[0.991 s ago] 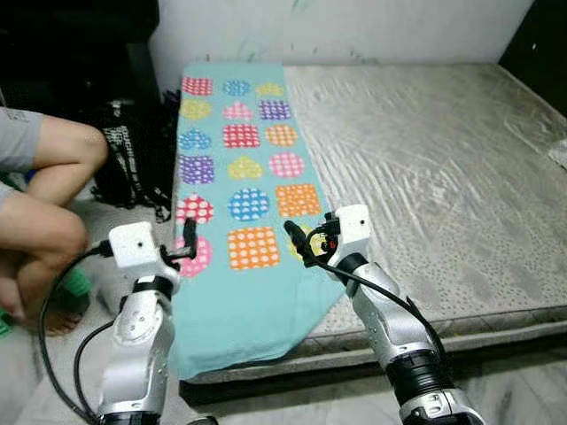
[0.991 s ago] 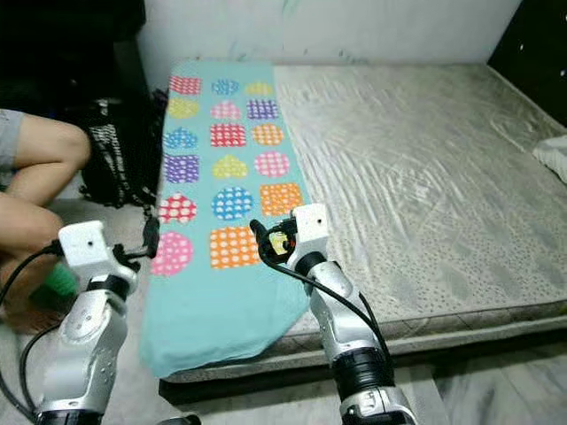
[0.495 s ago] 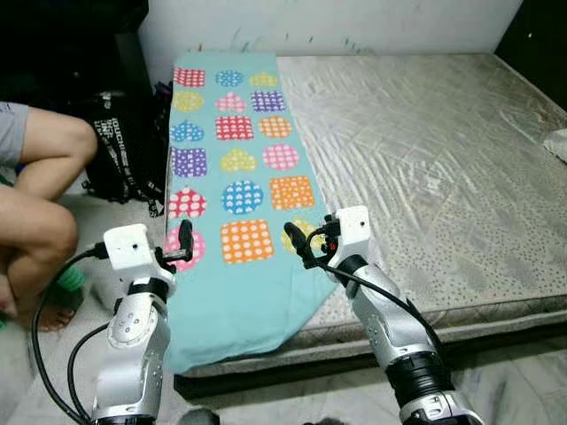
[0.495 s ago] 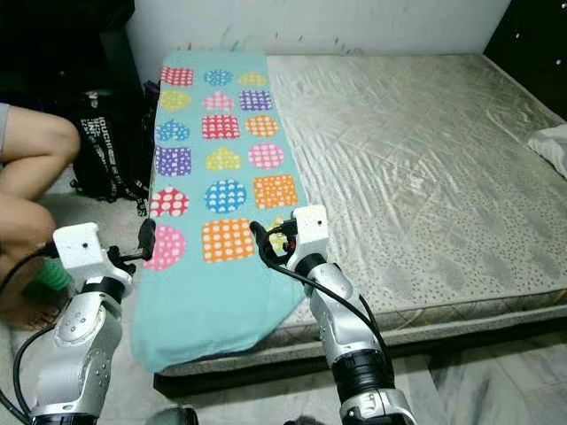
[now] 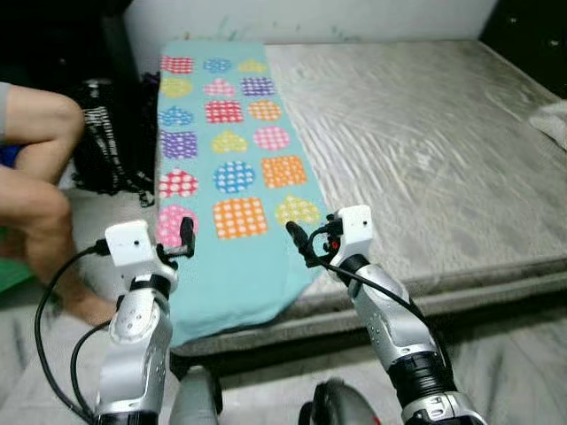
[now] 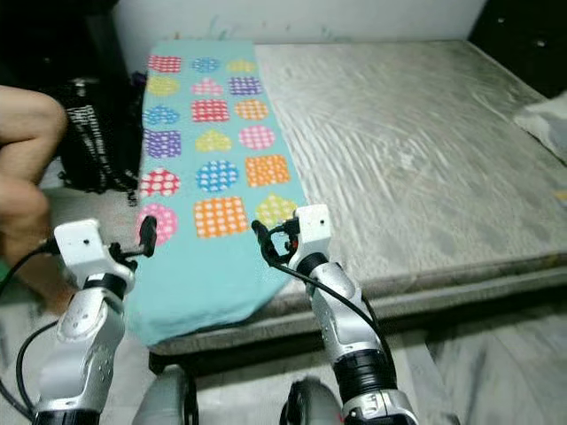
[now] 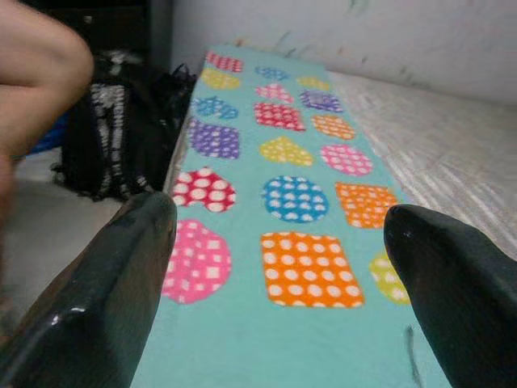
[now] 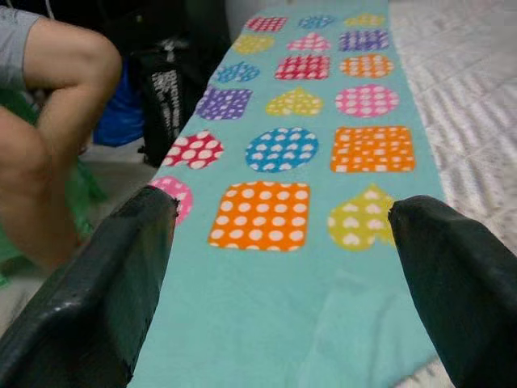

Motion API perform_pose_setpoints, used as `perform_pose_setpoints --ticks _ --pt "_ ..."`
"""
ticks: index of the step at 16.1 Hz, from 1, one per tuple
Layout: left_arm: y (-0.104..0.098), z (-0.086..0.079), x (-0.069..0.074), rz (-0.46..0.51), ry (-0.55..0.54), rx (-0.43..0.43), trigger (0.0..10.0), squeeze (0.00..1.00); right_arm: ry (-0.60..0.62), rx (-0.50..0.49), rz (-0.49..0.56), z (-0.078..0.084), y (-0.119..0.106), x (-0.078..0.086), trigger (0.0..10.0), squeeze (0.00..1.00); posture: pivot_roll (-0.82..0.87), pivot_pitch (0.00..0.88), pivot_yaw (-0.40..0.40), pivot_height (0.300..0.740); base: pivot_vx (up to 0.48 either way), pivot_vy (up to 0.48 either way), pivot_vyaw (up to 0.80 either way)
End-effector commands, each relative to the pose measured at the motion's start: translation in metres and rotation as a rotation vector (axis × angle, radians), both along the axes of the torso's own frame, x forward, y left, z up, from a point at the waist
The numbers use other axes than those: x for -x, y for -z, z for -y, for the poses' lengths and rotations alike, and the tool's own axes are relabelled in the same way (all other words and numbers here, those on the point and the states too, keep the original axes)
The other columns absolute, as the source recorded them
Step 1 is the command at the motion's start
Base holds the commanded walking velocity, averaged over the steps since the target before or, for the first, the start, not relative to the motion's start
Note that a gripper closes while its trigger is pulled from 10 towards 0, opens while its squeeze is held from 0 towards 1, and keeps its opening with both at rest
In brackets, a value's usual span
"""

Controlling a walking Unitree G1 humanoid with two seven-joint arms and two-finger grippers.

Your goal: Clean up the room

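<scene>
A teal blanket with coloured dotted patches lies flat along the left side of a bare grey mattress, and its near end hangs over the foot of the bed. My left gripper is held open above the blanket's left edge by a pink patch. My right gripper is open above the blanket's near right corner, close to a yellow heart patch. Both wrist views look up the blanket between widely spread fingers. Neither gripper holds anything.
A person sits on the floor at the left, bare knees close to the bed. A black bag leans against the bed's left side. A white cloth lies at the mattress's far right edge. My own legs show below.
The whole picture has shifted: the camera moved, the bed's foot edge sits higher and my legs have come into view. Both arms have come down a little with fingers still spread.
</scene>
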State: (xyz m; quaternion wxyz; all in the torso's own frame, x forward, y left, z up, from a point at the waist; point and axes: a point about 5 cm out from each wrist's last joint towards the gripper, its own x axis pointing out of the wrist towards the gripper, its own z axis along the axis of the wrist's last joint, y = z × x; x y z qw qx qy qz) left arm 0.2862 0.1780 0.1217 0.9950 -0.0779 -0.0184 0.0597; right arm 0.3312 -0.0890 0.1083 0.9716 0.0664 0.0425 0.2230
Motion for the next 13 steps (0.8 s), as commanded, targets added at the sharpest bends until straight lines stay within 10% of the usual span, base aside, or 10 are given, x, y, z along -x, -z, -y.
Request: perform_pose_setpoints --ticks 1,8,13 --pt "-0.005 -0.002 0.001 0.010 -0.007 -0.022 10.0 0.00 0.013 -0.003 0.032 0.010 -0.009 -0.004 10.0 0.00 0.07 0.129 -0.063 0.649 0.000 0.000 0.00" --pt "0.029 -0.053 0.046 -0.158 -0.071 -0.075 10.0 0.00 0.135 0.073 0.021 0.064 0.004 -0.001 10.0 0.00 0.09 0.159 -0.069 0.649 0.000 0.000 0.00" --pt "0.025 -0.039 0.038 -0.135 -0.035 -0.063 10.0 0.00 0.128 0.080 0.024 0.065 0.005 0.006 10.0 0.00 0.04 0.181 -0.071 0.649 0.000 0.000 0.00"
